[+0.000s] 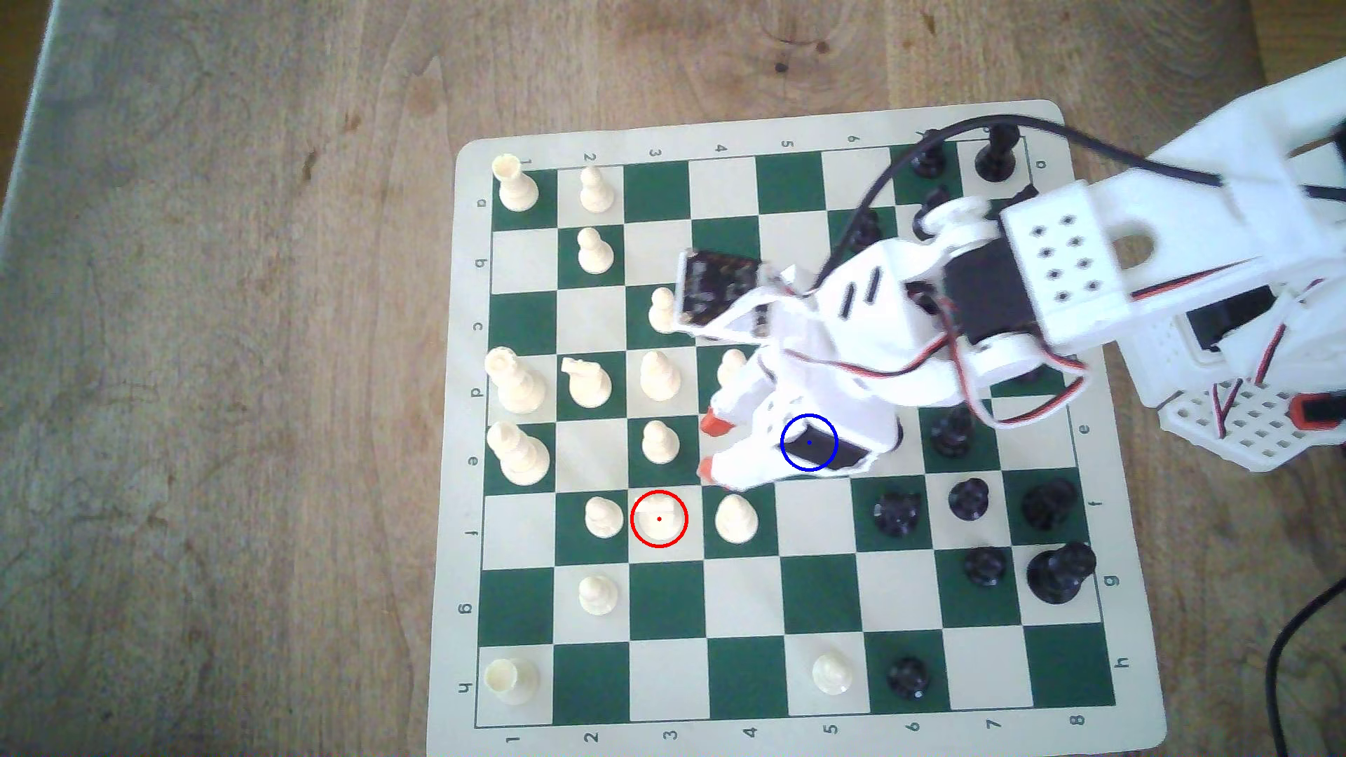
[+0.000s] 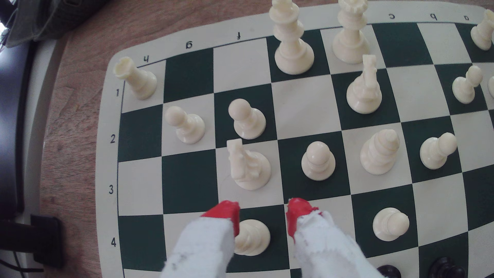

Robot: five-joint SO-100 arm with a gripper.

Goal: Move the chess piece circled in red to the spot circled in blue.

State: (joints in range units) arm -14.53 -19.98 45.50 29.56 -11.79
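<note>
The chess piece circled in red [image 1: 659, 513] is a cream piece with a lumpy top, standing upright on cream square f3. In the wrist view this piece [image 2: 248, 165] stands just ahead of my red fingertips. My gripper [image 1: 708, 447] hovers open over the e4/f4 squares, one square to the exterior view's right of the piece and apart from it. Seen from the wrist, the gripper [image 2: 263, 213] has nothing between its fingers. The blue ring [image 1: 808, 442] is drawn over my gripper's body, so the spot circled in blue is hidden underneath.
Cream pawns crowd the piece: one on f4 [image 1: 736, 518] below my fingers, one on e3 [image 1: 659, 442], one on f2 [image 1: 603, 517]. Taller cream pieces [image 1: 517, 451] stand along file 1. Black pieces [image 1: 969, 498] cluster at the exterior view's right.
</note>
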